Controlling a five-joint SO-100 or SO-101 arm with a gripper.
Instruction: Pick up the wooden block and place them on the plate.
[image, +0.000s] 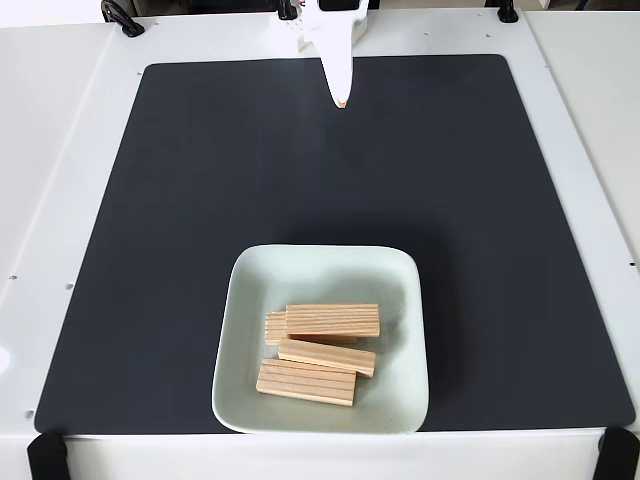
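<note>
Wooden blocks (320, 350) piled mid-plate (395, 275) — rim free.

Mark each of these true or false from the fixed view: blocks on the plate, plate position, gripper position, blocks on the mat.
1. All visible wooden blocks lie inside the plate. True.
2. The plate sits at the far edge of the black mat. False: it sits at the near edge.
3. The gripper hangs over the mat's far edge, apart from the plate. True.
4. One block lies on the bare mat. False: none does.
</note>
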